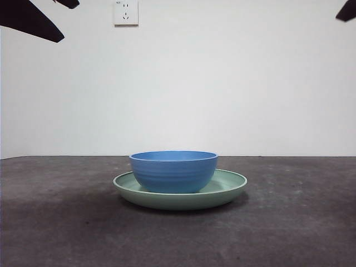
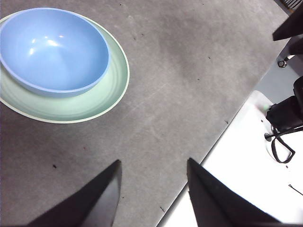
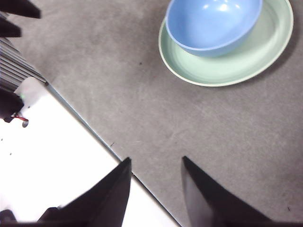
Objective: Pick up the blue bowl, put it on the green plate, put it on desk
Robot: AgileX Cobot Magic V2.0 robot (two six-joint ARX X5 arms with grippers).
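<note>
1. Blue against pale green fills the middle of the front view: the blue bowl (image 1: 173,171) stands upright inside the green plate (image 1: 231,188), and the plate lies flat on the desk (image 1: 61,222). Bare tabletop surrounds them. A white wall socket (image 1: 125,12) sits high on the wall behind. Black arm tips show only at the two top corners, well above the dishes and touching nothing.

2. In the left wrist view, the left gripper (image 2: 152,182) hangs over bare desk (image 2: 189,71) with its jaws spread and nothing between them. The bowl (image 2: 52,47) on the plate (image 2: 102,97) lies well ahead of the jaws and off to one side, with open tabletop between. This view looks down into the bowl, which is empty, something the front view hides. A white surface (image 2: 246,175) with black cables borders the desk near the jaws.

3. In the right wrist view, the right gripper (image 3: 155,182) is likewise parted and empty, above the desk's (image 3: 236,142) edge. The bowl (image 3: 213,23) and plate (image 3: 236,66) sit well ahead of it. A white ledge (image 3: 57,156) lies beside the jaws.
</note>
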